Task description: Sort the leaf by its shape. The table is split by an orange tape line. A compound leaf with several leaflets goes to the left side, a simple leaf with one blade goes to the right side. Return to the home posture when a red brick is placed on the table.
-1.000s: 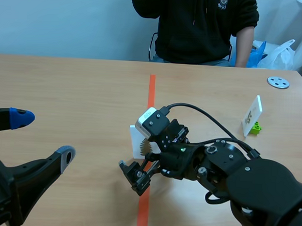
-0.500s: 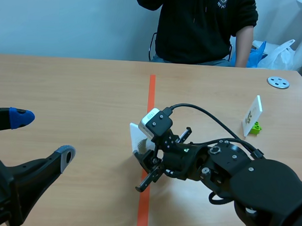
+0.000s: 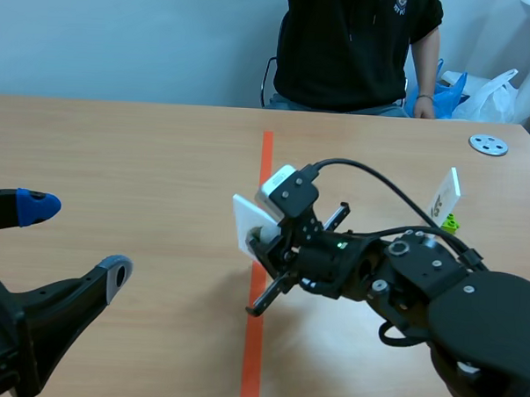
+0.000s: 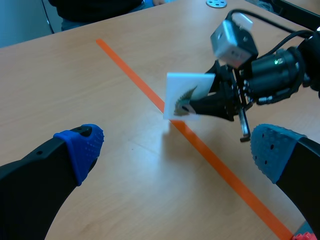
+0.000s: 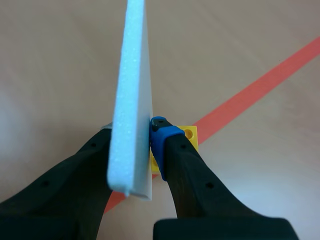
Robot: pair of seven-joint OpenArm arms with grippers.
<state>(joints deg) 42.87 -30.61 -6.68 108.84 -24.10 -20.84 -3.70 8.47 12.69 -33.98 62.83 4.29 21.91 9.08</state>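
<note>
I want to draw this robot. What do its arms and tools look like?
Both arms are black and chunky. The left tool has two thick fingers tipped with blue dotted pads. The right arm carries a small white box, a looping black cable and a tiny green light.

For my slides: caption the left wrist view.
Right gripper holds a white leaf card over the orange tape line, ahead of the open left gripper.

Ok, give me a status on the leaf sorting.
Done: the white foam leaf card is picked up. In hand: the right tool grips it above the orange tape line. Remaining: set it down on its proper side; the printed leaf looks feathery, likely compound, so probably the left side.
</note>
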